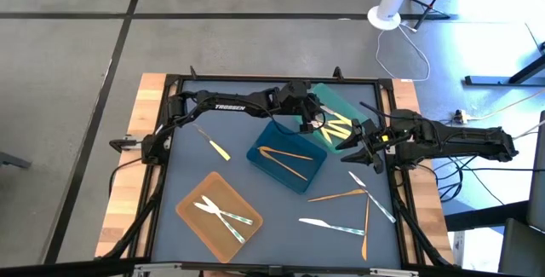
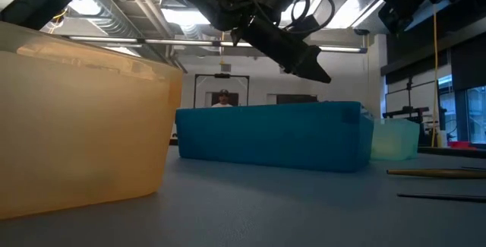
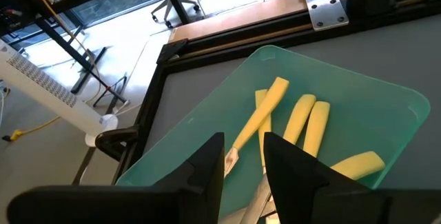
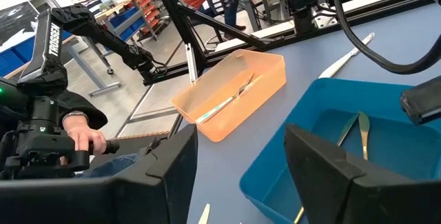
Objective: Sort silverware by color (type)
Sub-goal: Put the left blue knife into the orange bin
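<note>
- The left gripper is over the teal tray, at the far right part of the table; in the left wrist view its two dark fingers stand a little apart above the tray, and nothing is seen clamped between them; a yellow piece lies in the gap below them, on the tray floor.
- The teal tray holds several yellow pieces of silverware; they lie close together, some crossing each other.
- The right gripper is just beside the teal tray, near the right edge of the table; its fingers are wide apart and they hold nothing; the right wrist view looks over the blue tray.
- The blue tray is in the middle of the table; two orange pieces lie inside, crossing at one end.
- The orange tray is at the near left; white pieces lie crossed inside it.
- One yellow piece lies alone on the table, left of the blue tray.
- At the near right, loose on the table, there are two orange pieces and one white piece; another white piece lies between them and the right gripper.
- In the right wrist view a person's hand rests on a dark handle beyond the table.
</note>
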Controlling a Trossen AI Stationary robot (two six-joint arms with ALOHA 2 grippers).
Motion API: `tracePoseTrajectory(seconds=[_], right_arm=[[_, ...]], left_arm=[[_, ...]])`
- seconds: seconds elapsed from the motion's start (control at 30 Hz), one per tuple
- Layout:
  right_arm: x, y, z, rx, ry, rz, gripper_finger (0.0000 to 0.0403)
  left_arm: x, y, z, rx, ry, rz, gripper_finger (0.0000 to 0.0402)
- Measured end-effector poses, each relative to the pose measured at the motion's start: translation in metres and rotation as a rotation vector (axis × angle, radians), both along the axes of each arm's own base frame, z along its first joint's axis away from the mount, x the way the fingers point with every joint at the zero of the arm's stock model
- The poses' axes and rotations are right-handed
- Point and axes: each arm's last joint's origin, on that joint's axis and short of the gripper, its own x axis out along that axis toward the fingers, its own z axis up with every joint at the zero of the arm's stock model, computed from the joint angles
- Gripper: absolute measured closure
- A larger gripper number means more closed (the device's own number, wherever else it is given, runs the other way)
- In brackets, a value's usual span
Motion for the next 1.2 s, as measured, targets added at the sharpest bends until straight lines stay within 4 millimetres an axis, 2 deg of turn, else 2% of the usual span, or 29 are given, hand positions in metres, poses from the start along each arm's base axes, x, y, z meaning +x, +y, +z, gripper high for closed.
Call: tracePoseTrajectory(seconds=[0.33, 0.47, 0.87, 1.03, 1.2], right_arm=[[0.0, 0.0, 0.0, 0.001, 0.002, -0.016, 0.0198], [0.001, -0.002, 0.0, 0.048, 0.021, -0.072, 0.0198], [0.002, -0.001, -0.001, 0.123, 0.065, -0.078, 0.0198], [-0.001, -0.002, 0.017, 0.119, 0.106, -0.103, 0.0198], [-0.002, -0.003, 0.033, 0.114, 0.229, -0.169, 0.0198]], left_arm=[[0.0, 0.0, 0.0, -0.004, -0.001, 0.002, 0.0305], [0.0, 0.0, 0.0, -0.004, -0.001, 0.002, 0.0305], [0.0, 0.0, 0.0, -0.004, -0.001, 0.004, 0.0305], [0.0, 0.0, 0.0, -0.004, -0.001, 0.004, 0.0305], [0.0, 0.0, 0.0, -0.002, 0.0, 0.007, 0.0305]])
